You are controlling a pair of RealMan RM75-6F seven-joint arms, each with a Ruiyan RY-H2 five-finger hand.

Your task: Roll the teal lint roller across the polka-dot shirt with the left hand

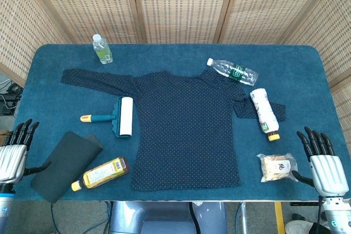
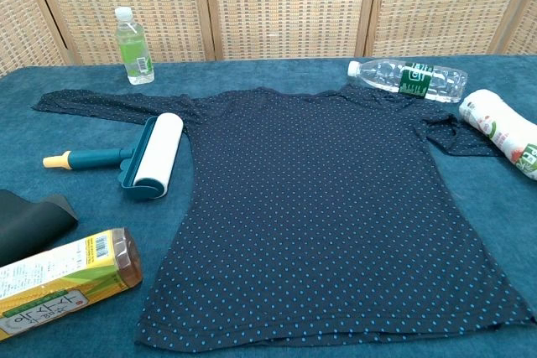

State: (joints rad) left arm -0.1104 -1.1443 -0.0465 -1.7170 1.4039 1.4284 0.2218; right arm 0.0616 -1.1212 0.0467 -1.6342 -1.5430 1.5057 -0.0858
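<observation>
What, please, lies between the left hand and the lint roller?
In the head view, a dark folded cloth lies between the left hand and the lint roller.

Your left hand (image 1: 13,154) cut by the head view's left edge, white bottle (image 2: 503,133) and amber bottle (image 2: 59,281) cropped in chest view, both hands outside chest view, snack packet (image 1: 277,166) label unreadable

clear: shirt (image 1: 186,135) middle | obstacles: amber bottle (image 1: 100,173), dark cloth (image 1: 64,164) near-left
</observation>
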